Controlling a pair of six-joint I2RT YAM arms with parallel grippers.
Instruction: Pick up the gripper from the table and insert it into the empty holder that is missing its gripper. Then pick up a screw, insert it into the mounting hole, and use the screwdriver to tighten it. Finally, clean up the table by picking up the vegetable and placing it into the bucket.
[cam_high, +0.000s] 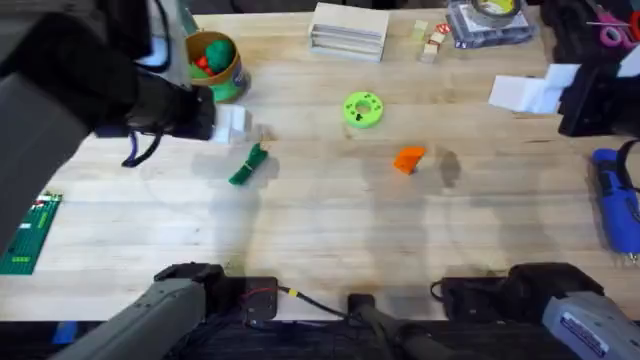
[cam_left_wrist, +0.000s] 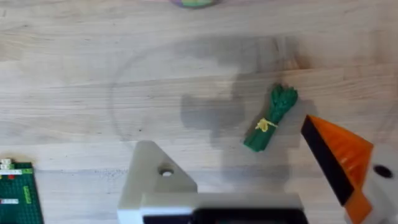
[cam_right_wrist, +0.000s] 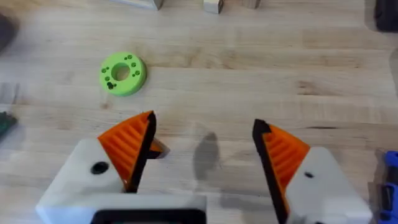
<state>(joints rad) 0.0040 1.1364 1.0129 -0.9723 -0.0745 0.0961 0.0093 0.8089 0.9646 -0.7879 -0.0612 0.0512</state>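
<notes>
left claw (cam_left_wrist: 249, 180) wide, over vegetable (cam_left_wrist: 270, 118) | right claw (cam_right_wrist: 202, 155) wide, empty | gripper (cam_high: 409, 159) on table (cam_high: 320, 230)

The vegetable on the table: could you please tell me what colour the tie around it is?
Yellow, around the green vegetable; clearest in the left wrist view.

Legible text: none; a white label (cam_high: 583, 327) on the right arm's base and a packet (cam_high: 487, 22) at the worktop's far edge are showing print too small to read.
</notes>
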